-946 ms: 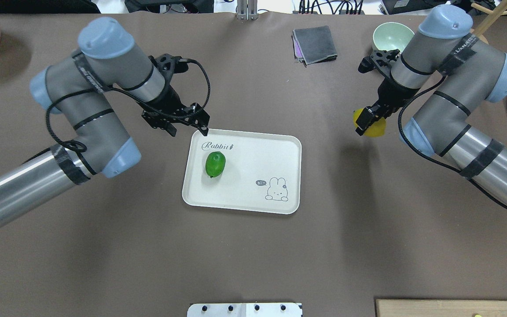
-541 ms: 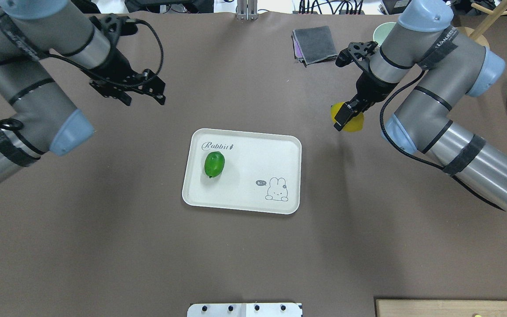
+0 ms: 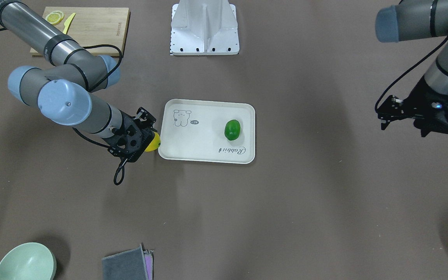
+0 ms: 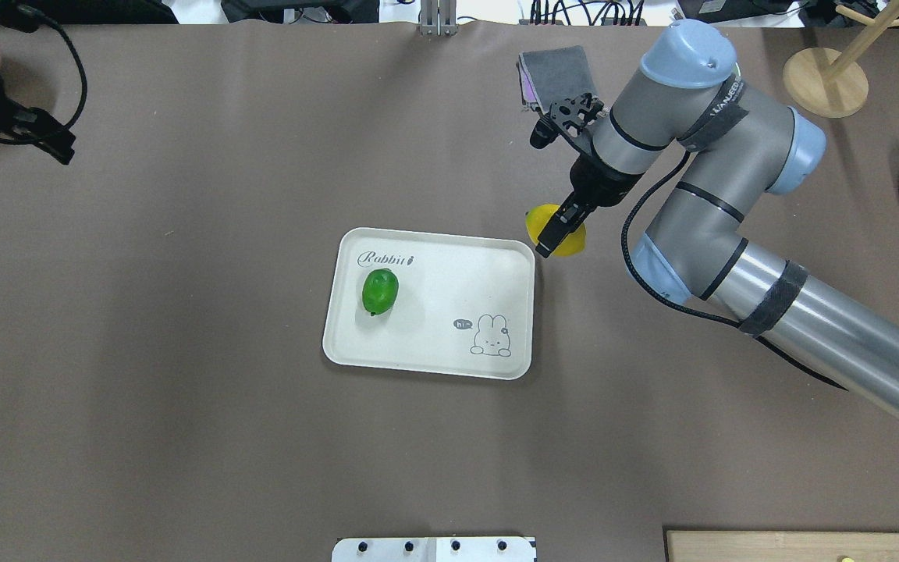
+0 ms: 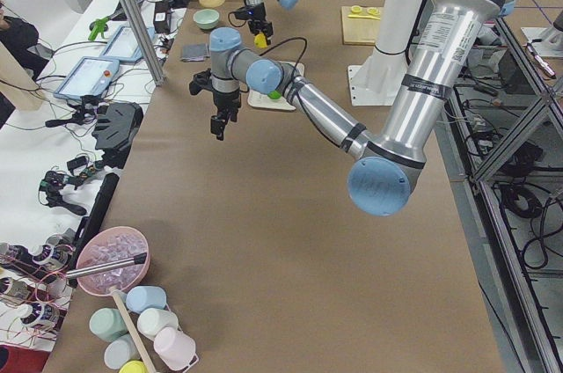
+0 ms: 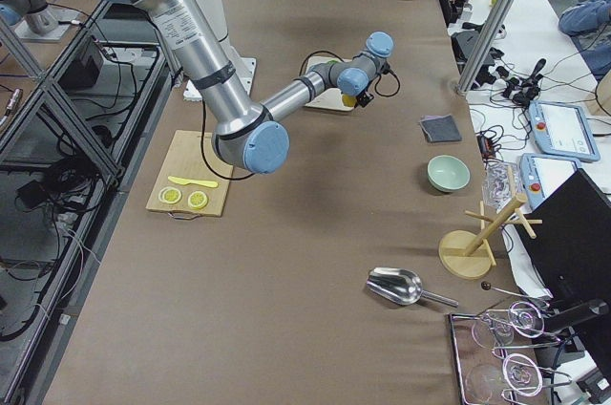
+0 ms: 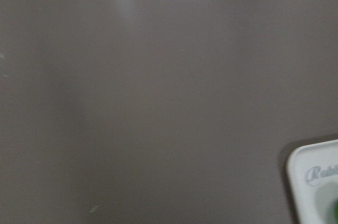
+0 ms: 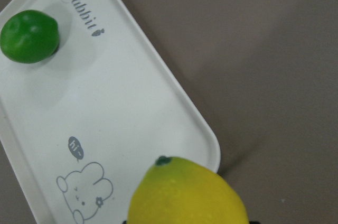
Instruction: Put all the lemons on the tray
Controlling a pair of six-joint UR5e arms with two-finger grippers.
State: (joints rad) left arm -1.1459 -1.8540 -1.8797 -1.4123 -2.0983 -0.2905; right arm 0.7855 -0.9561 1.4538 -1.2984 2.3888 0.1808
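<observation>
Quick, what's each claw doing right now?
Left gripper: open, holding nothing.
Right gripper: closed, holding the yellow lemon.

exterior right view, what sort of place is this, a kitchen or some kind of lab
Most likely a robotics lab, not a kitchen: the right arm holds a yellow lemon at a work table, with an aluminium frame post, control tablets and loose cables alongside.

One lemon [image 4: 380, 290] on tray [image 4: 434, 312], script end; other lemon [image 4: 573, 242] off tray, just beside far right corner.
</observation>
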